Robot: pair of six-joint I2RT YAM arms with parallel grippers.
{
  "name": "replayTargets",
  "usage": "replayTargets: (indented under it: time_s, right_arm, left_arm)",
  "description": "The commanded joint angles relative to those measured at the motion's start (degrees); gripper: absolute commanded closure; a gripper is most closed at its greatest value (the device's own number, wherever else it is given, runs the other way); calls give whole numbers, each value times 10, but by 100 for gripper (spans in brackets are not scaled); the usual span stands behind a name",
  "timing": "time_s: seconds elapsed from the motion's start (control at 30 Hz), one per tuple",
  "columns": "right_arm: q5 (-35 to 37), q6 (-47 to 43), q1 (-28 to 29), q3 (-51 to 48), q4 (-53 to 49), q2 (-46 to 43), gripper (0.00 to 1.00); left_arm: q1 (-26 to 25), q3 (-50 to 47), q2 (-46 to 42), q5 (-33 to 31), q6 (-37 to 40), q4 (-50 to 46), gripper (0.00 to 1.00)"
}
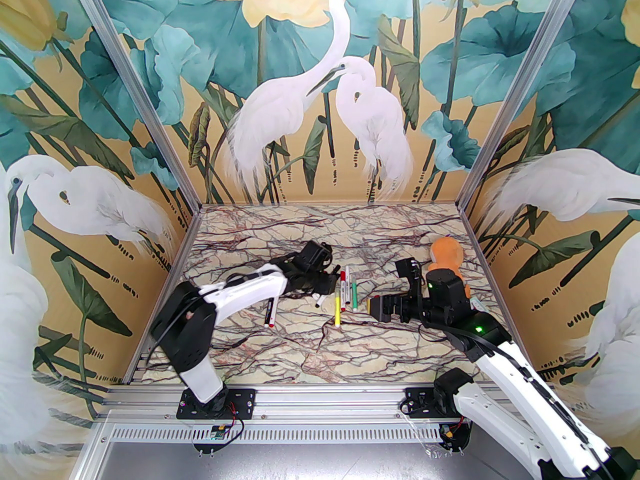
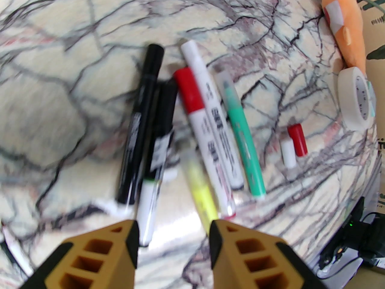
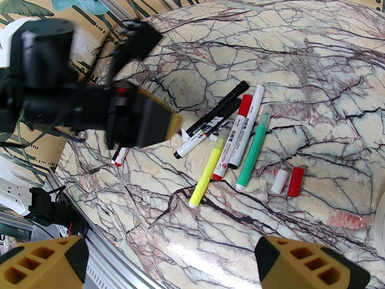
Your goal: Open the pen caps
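My left fingers [image 2: 99,251] stand partly parted and empty near the pens [image 2: 210,116]. My right fingers [image 3: 300,263] gape wide and empty, near a loose red cap [image 3: 294,181] and white cap [image 3: 279,181] on the tabletop [image 3: 270,56].

A marble-patterned worktop [image 1: 300,353] sits between walls painted with white egrets and teal leaves. The left arm reaches from the near-left corner toward the middle, and the left gripper [image 1: 331,280] is low, just beside a cluster of pens near the worktop's centre. The cluster holds a white marker [image 1: 348,274], a red cap [image 1: 343,274] on a second marker alongside it, a green pen [image 1: 354,295] and a yellow highlighter [image 1: 338,313]. All of them lie roughly far to near. A marker with a red end [image 1: 270,314] lies apart, beside the left forearm on its near side. The right gripper [image 1: 374,308] points leftward, near the green pen. An orange plush toy [image 1: 446,255] sits by the right edge, beyond the right arm.
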Motion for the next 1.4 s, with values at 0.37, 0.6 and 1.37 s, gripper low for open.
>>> replayTargets:
  time_s: [0.37, 0.6, 1.37]
  right_arm:
    - [9, 8, 0, -8, -7, -3, 0]
    - [10, 8, 0, -9, -6, 1, 0]
    - [13, 11, -1, -6, -10, 0, 0]
  left_arm:
    - [15, 114, 123, -57, 64, -59, 60]
    - [35, 116, 142, -9, 81, -54, 63]
    - [48, 164, 193, -39, 90, -102, 69]
